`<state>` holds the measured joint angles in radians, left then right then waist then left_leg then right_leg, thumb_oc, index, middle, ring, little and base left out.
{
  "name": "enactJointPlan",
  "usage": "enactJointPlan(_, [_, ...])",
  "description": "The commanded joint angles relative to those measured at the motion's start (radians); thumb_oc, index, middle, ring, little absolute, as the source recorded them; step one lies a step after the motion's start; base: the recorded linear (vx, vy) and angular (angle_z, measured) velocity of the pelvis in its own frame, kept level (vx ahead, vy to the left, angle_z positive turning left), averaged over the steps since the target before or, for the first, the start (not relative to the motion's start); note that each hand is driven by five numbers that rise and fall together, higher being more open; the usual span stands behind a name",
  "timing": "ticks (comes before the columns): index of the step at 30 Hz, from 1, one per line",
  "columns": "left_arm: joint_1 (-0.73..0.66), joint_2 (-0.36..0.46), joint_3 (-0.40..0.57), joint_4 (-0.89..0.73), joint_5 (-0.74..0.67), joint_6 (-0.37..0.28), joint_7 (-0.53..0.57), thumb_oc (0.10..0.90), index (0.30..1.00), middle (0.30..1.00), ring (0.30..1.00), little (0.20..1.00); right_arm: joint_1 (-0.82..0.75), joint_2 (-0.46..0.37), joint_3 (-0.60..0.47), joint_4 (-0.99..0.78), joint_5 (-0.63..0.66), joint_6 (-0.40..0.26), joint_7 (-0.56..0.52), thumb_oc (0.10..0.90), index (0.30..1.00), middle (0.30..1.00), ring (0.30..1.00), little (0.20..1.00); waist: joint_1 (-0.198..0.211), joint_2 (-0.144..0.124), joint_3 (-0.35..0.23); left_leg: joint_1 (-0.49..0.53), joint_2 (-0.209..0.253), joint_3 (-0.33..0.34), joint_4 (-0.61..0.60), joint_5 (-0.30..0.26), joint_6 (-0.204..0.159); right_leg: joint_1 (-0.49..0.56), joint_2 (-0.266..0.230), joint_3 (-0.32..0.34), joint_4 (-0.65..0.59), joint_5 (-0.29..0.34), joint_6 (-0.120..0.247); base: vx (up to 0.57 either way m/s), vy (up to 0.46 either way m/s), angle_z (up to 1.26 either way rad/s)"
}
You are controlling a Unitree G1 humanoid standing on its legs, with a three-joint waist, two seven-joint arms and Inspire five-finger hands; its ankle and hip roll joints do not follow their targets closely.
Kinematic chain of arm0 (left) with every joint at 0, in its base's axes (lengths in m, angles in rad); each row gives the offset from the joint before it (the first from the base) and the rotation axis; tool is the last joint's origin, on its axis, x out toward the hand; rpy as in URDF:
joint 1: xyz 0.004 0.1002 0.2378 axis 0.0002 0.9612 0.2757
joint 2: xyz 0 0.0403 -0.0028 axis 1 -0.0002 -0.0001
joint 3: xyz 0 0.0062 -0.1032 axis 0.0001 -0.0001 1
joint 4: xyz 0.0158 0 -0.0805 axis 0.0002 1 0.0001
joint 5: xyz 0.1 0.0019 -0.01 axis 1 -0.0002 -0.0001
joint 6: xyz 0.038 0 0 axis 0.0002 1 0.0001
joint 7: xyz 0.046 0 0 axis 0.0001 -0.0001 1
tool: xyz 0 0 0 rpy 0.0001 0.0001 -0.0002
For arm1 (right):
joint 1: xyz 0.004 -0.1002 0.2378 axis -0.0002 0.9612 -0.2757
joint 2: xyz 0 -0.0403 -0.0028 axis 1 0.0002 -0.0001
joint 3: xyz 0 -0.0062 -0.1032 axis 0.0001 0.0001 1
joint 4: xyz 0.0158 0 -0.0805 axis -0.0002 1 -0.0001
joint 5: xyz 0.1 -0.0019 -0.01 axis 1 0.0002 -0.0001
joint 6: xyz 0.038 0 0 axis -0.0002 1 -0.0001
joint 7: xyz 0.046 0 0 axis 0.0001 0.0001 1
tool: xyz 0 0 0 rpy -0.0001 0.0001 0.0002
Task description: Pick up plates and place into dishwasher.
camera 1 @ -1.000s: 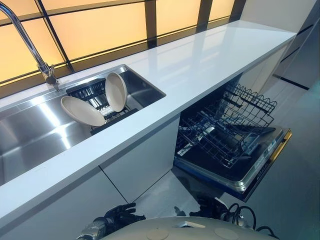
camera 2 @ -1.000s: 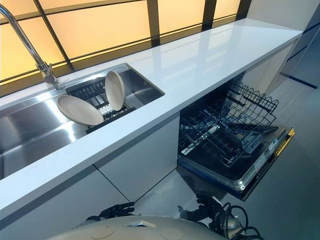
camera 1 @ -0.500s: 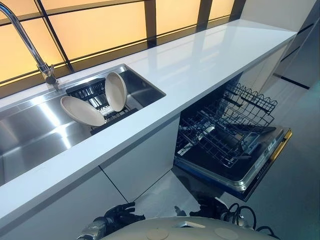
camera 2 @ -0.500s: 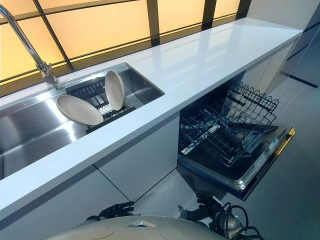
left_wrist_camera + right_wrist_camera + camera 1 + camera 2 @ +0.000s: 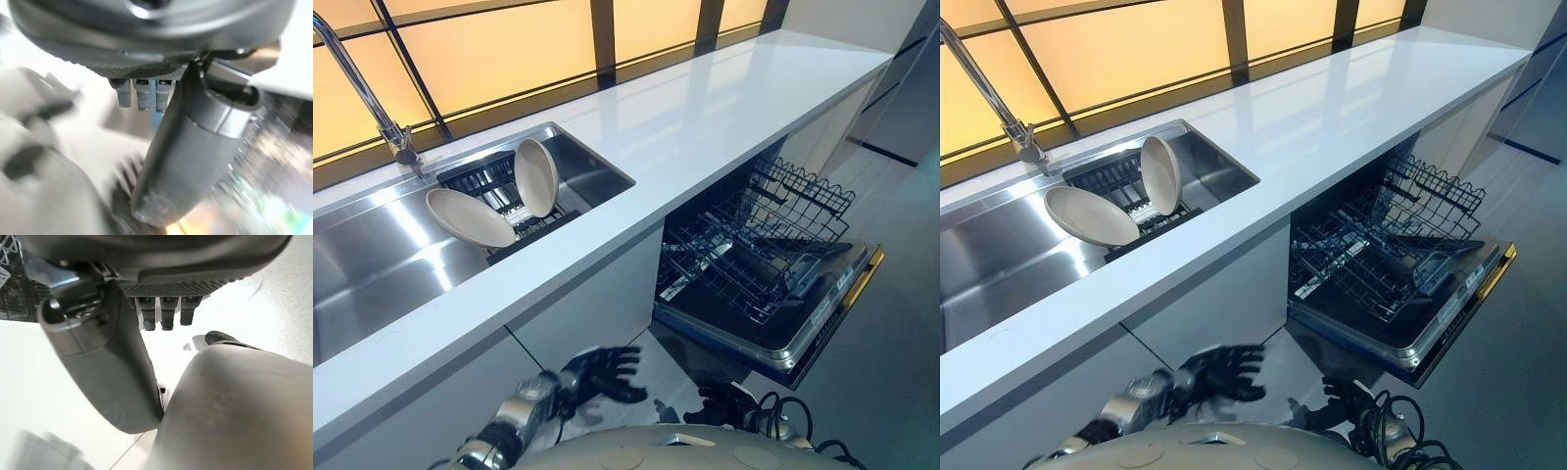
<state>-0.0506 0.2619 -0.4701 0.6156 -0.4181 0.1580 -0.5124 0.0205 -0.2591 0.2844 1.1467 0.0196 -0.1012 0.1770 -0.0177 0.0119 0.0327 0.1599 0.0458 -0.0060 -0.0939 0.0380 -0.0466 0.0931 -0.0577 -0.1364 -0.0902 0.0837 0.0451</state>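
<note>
white countertop (image 5: 724,108) runs beneath amber window panes, with one steel sink (image 5: 372,264) set into it. two beige plates (image 5: 470,217) (image 5: 536,176) lean in one dark rack (image 5: 524,227) inside the sink, at its end nearer the dishwasher (image 5: 769,294). beside the sink and below the counter, that one dishwasher stands open, its wire basket (image 5: 744,250) pulled out. left hand (image 5: 600,374), fingers spread and holding nothing, hangs below the counter edge in front of the sink. right hand (image 5: 1337,403) sits low before the dishwasher, fingers loosely extended, empty.
</note>
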Motion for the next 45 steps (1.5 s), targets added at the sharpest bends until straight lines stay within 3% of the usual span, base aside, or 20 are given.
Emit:
enactJointPlan(1, [-0.205, -0.027, 0.044, -0.382, -0.462, 0.243, -0.104, 0.8, 0.9, 0.9, 0.9, 0.9, -0.071, 0.012, 0.04, -0.021, 0.04, -0.014, -0.023, 0.8, 0.9, 0.9, 0.9, 0.9, -0.004, 0.004, 0.032, -0.038, -0.084, 0.086, 0.012, -0.087, 0.065, -0.009, 0.049, 0.033, 0.049, -0.097, 0.021, -0.03, -0.014, 0.01])
enactJointPlan(7, [-0.235, -0.02, 0.084, -0.709, -0.823, 0.25, -0.096, 0.8, 0.9, 0.9, 0.9, 0.9, -0.035, 0.026, 0.05, -0.019, 0.054, -0.042, -0.05, 0.8, 0.9, 0.9, 0.9, 0.9, 0.001, -0.004, 0.029, -0.031, -0.086, 0.078, 0.007, -0.101, 0.072, 0.005, 0.046, 0.034, 0.031, -0.091, 0.022, 0.01, -0.012, 0.04])
enactJointPlan(11, [-0.274, 0.06, 0.141, -0.851, -0.76, 0.009, 0.019, 0.8, 0.9, 0.9, 0.9, 0.9, -0.015, 0.032, 0.058, -0.003, 0.059, -0.063, -0.064, 0.8, 0.9, 0.9, 0.9, 0.9, 0.009, -0.009, 0.02, -0.032, -0.089, 0.066, 0.007, -0.103, 0.071, 0.018, 0.046, 0.034, 0.015, -0.091, 0.018, 0.0, 0.0, 0.0])
enactJointPlan(12, [-0.287, 0.085, 0.167, -0.888, -0.703, -0.077, 0.098, 0.8, 0.9, 0.9, 0.9, 0.9, -0.007, 0.031, 0.059, -0.002, 0.061, -0.069, -0.068, 0.8, 0.9, 0.9, 0.9, 0.9, 0.012, -0.009, 0.017, -0.033, -0.09, 0.059, 0.007, -0.101, 0.07, 0.021, 0.046, 0.031, 0.013, -0.093, 0.018, 0.0, 0.0, 0.0])
enactJointPlan(13, [-0.291, 0.093, 0.185, -0.899, -0.695, -0.078, 0.117, 0.8, 0.9, 0.9, 0.9, 0.9, -0.002, 0.031, 0.059, -0.003, 0.061, -0.07, -0.069, 0.8, 0.9, 0.9, 0.9, 0.9, 0.014, -0.009, 0.016, -0.032, -0.09, 0.058, 0.007, -0.101, 0.069, 0.022, 0.045, 0.03, 0.013, -0.094, 0.018, 0.05, 0.005, 0.03])
enactJointPlan(14, [-0.313, 0.164, 0.268, -0.917, -0.511, -0.201, 0.25, 0.8, 0.9, 0.9, 0.9, 0.9, 0.017, 0.03, 0.054, -0.009, 0.066, -0.079, -0.074, 0.8, 0.9, 0.9, 0.9, 0.9, 0.022, -0.011, 0.009, -0.033, -0.091, 0.048, 0.007, -0.1, 0.067, 0.027, 0.045, 0.023, 0.011, -0.098, 0.018, 0.06, 0.006, 0.03])
enactJointPlan(15, [-0.323, 0.206, 0.312, -0.919, -0.38, -0.263, 0.3, 0.8, 0.9, 0.9, 0.9, 0.9, 0.026, 0.03, 0.049, -0.009, 0.065, -0.085, -0.074, 0.8, 0.9, 0.9, 0.9, 0.9, 0.026, -0.012, 0.006, -0.033, -0.091, 0.042, 0.007, -0.099, 0.065, 0.03, 0.044, 0.019, 0.011, -0.1, 0.018, 0.08, 0.011, 0.03])
enactJointPlan(19, [-0.335, 0.352, 0.513, -0.897, 0.052, -0.36, 0.497, 0.8, 0.9, 0.9, 0.9, 0.9, 0.052, 0.029, 0.036, 0.007, 0.063, -0.108, -0.075, 0.8, 0.9, 0.9, 0.9, 0.9, 0.046, -0.015, -0.008, -0.036, -0.093, 0.026, 0.007, -0.093, 0.058, 0.037, 0.045, 0.008, 0.008, -0.112, 0.012, 0.06, 0.02, 0.06])
enactJointPlan(25, [-0.298, 0.619, 0.659, -0.768, 0.527, -0.372, 0.771, 0.8, 0.9, 0.9, 0.9, 0.9, 0.063, 0.019, 0.022, 0.014, 0.053, -0.107, -0.069, 0.8, 0.9, 0.9, 0.9, 0.9, 0.066, -0.003, -0.019, -0.044, -0.095, 0.016, 0.008, -0.088, 0.053, 0.037, 0.041, -0.004, 0.01, -0.119, 0.008, 0.03, 0.029, 0.16])
enactJointPlan(28, [-0.268, 0.709, 0.683, -0.7, 0.508, -0.379, 0.798, 0.8, 0.9, 0.9, 0.9, 0.9, 0.064, 0.01, 0.014, 0.015, 0.052, -0.116, -0.064, 0.8, 0.9, 0.9, 0.9, 0.9, 0.072, 0.004, -0.017, -0.045, -0.097, 0.016, 0.008, -0.087, 0.053, 0.035, 0.036, -0.011, 0.012, -0.12, 0.01, 0.0, 0.022, 0.23])
enactJointPlan(31, [-0.218, 0.758, 0.715, -0.653, 0.609, -0.378, 0.855, 0.8, 0.9, 0.9, 0.9, 0.9, 0.062, 0.003, 0.004, 0.008, 0.046, -0.117, -0.058, 0.8, 0.9, 0.9, 0.9, 0.9, 0.078, 0.012, -0.012, -0.042, -0.099, 0.012, 0.008, -0.088, 0.053, 0.037, 0.032, -0.017, 0.014, -0.121, 0.012, 0.0, 0.021, 0.1])
enactJointPlan(39, [-0.154, 0.902, 0.747, -0.526, 0.773, -0.358, 0.862, 0.8, 0.9, 0.9, 0.9, 0.9, 0.044, -0.021, 0.003, 0.009, 0.038, -0.11, -0.036, 0.8, 0.9, 0.9, 0.9, 0.9, 0.087, 0.029, -0.011, -0.04, -0.101, 0.012, 0.008, -0.087, 0.05, 0.036, 0.023, -0.032, 0.02, -0.121, 0.019, -0.01, 0.011, 0.03])
enactJointPlan(45, [-0.168, 0.967, 0.663, -0.461, 0.881, -0.364, 0.777, 0.8, 0.9, 0.9, 0.9, 0.9, 0.027, -0.042, 0.007, 0.01, 0.029, -0.103, -0.015, 0.8, 0.9, 0.9, 0.9, 0.9, 0.081, 0.039, -0.012, -0.039, -0.1, 0.018, 0.01, -0.087, 0.049, 0.032, 0.019, -0.036, 0.029, -0.12, 0.024, -0.01, 0.017, 0.06])
